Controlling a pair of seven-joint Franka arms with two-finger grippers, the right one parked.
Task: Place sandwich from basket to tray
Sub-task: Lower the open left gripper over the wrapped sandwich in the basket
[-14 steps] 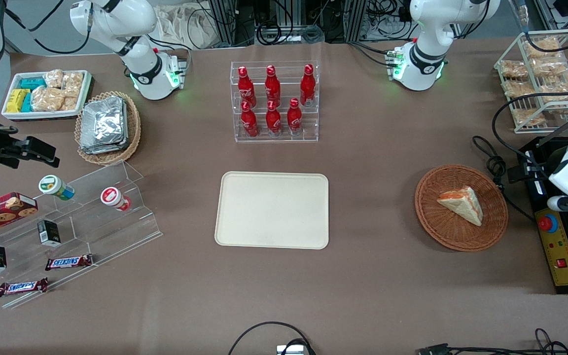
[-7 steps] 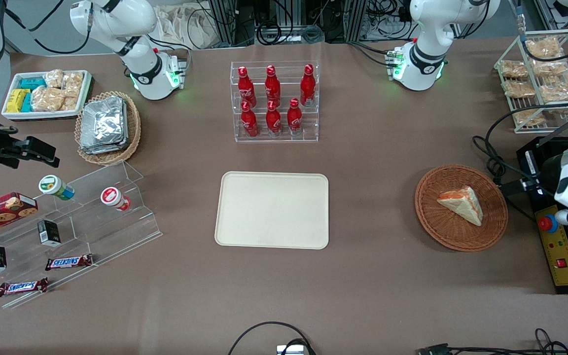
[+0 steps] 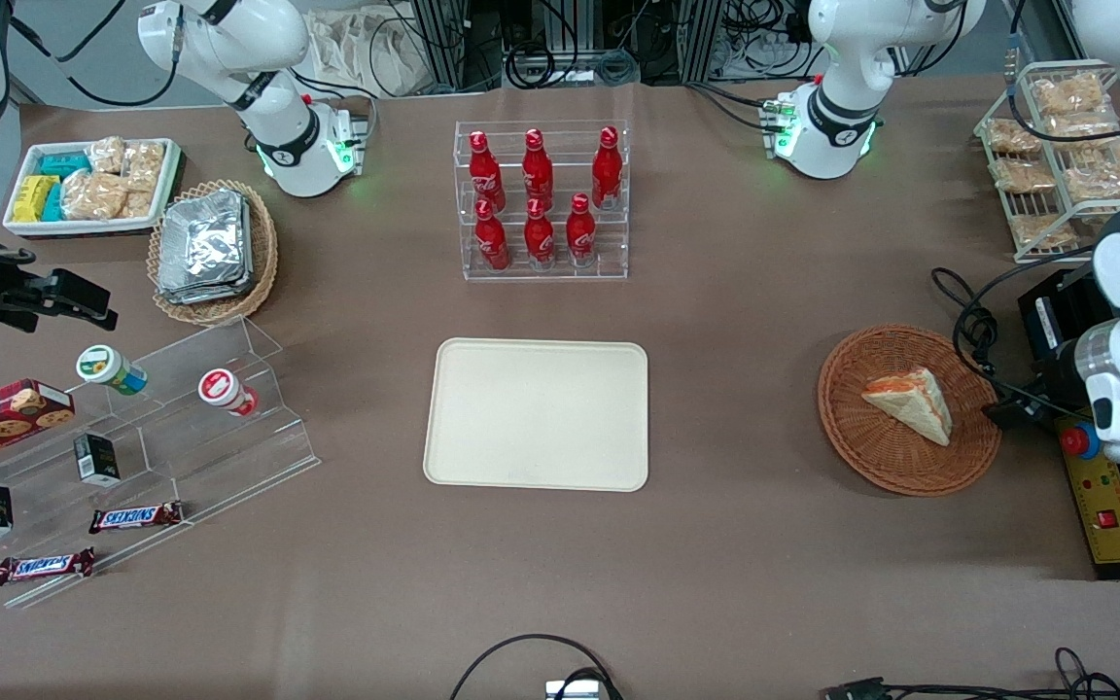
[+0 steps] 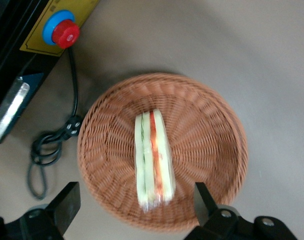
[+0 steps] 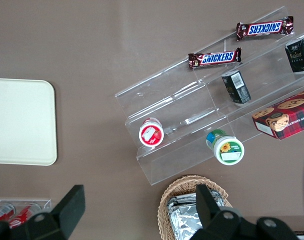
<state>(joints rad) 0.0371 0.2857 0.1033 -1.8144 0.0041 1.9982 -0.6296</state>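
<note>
The sandwich [image 3: 910,401], a pale wedge with orange and green layers, lies in the reddish-brown wicker basket [image 3: 871,457] toward the working arm's end of the table. In the left wrist view the sandwich [image 4: 153,157] shows edge-on inside the basket [image 4: 207,135]. My left gripper [image 3: 1007,408] hovers over the basket's rim, beside the sandwich and not touching it. In the wrist view the gripper [image 4: 136,212] is open, its fingers wide apart with nothing held. The cream tray [image 3: 536,413] lies bare at the table's middle, and the right wrist view also shows the tray [image 5: 19,122].
A black cable [image 3: 973,326] coils beside the basket, next to a yellow control box with a red stop button [image 3: 1080,440]. A clear rack of red bottles [image 3: 541,199] stands farther from the front camera than the tray. A wire rack of bagged snacks [image 3: 1066,156] stands near the working arm.
The left arm has lowered and turned its gripper over the basket's rim. Sandwich, basket and tray have not moved.
</note>
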